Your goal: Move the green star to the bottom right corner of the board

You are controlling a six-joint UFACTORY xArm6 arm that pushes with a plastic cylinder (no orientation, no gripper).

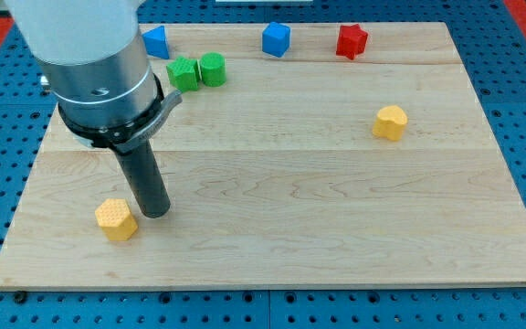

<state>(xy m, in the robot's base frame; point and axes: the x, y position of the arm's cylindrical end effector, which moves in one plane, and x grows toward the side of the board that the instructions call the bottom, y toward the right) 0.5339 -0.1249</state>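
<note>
The green star (183, 73) lies near the view's top left of the wooden board (290, 183), touching a green cylinder (213, 68) on its right. My tip (154, 212) rests on the board at the lower left, far below the green star. It sits just right of a yellow hexagonal block (116, 218), close to touching it. The arm's grey body hides part of the board's top left.
A blue block (156, 41) sits at the top left, partly hidden by the arm. A blue cube (276, 39) and a red star (352, 41) lie along the top edge. A second yellow block (390, 122) lies at the right.
</note>
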